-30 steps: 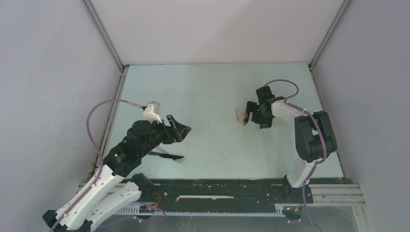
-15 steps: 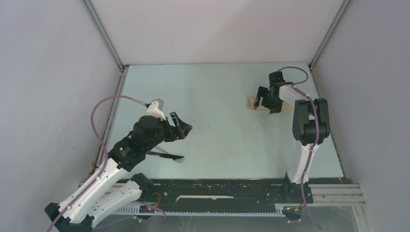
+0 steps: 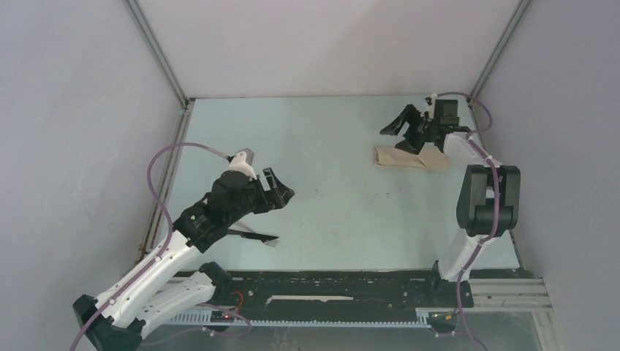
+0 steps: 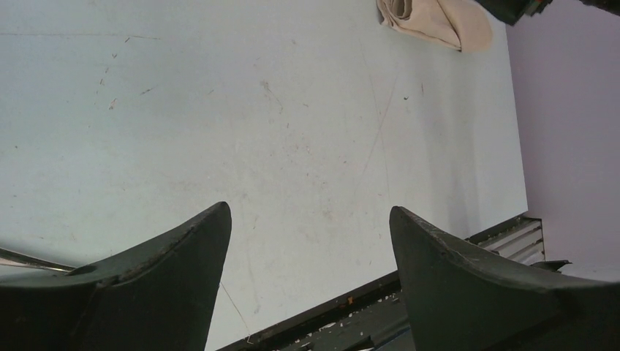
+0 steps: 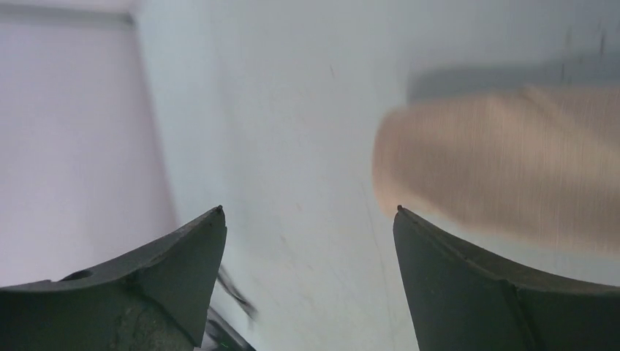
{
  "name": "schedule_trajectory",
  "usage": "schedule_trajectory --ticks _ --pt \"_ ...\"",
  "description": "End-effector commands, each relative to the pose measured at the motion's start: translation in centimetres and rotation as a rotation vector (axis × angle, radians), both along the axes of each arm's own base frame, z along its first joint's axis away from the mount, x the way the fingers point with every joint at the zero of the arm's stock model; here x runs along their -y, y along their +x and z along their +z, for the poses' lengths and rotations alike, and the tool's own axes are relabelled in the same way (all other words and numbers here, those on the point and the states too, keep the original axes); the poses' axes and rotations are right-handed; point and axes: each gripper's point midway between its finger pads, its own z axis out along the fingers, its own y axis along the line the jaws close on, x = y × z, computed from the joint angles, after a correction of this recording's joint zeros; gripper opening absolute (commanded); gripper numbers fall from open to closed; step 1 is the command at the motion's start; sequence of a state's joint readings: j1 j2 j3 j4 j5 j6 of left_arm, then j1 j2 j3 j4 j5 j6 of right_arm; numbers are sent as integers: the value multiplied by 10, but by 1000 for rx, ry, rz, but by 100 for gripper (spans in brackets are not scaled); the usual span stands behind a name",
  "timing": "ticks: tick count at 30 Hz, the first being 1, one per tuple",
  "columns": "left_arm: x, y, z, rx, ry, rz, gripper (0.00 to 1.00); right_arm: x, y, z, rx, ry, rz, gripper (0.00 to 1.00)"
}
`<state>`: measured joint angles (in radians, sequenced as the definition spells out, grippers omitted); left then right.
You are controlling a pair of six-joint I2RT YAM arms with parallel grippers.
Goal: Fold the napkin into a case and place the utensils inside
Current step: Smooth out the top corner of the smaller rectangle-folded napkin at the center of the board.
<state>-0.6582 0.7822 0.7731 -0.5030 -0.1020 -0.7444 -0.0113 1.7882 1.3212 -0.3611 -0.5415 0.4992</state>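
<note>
1. currently, the tan-beige soft cloth napkin [image 3: 406, 157] is lying folded into a long, flat strip at the far right of the pale blue-green flat table [image 3: 322, 139]; in the right wrist view it is showing only as a blur.
2. the slim black utensils [image 3: 256, 235] are lying on the bare table near the front left, well apart from the napkin and partly under the left arm; a pale tip is showing at their right end.
3. one napkin is showing; how many utensils are lying there i cannot tell, as the arm is covering part of them.
4. the left gripper [image 3: 281, 189] is hovering over the table just beyond the utensils, jaws spread wide, gripping nothing.
5. the right gripper [image 3: 398, 122] is hanging near the napkin's far side, jaws spread wide too, with nothing between them.
</note>
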Motion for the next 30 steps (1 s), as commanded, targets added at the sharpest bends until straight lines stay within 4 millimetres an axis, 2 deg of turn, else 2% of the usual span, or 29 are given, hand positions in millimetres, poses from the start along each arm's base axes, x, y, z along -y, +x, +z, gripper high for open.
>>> schedule_trajectory --ticks 1,3,5,8,11,13,19,21,25,30 --pt "-1 5 30 60 -59 28 86 -2 50 19 104 397 -27 90" --pt "-5 4 31 65 -48 37 86 -5 57 7 100 465 -44 90" --pt "-7 4 30 63 -41 43 86 -11 59 -13 64 524 -57 89" --pt "-7 3 28 60 -41 42 86 -23 51 -37 23 617 -66 88" --pt "-8 3 27 58 -38 43 86 -25 42 -59 8 647 -78 86" --pt "-8 3 26 58 -34 40 86 -23 41 -58 23 645 -72 84" --pt "-6 4 24 52 -31 38 86 -18 38 -9 108 559 -27 87" --pt "-3 5 24 49 -38 34 86 -22 34 -6 102 548 -11 87" --pt "1 6 23 44 -47 23 86 -39 27 -26 53 558 10 87" --pt "-4 4 24 51 -39 33 86 -53 23 -62 -6 602 5 85"
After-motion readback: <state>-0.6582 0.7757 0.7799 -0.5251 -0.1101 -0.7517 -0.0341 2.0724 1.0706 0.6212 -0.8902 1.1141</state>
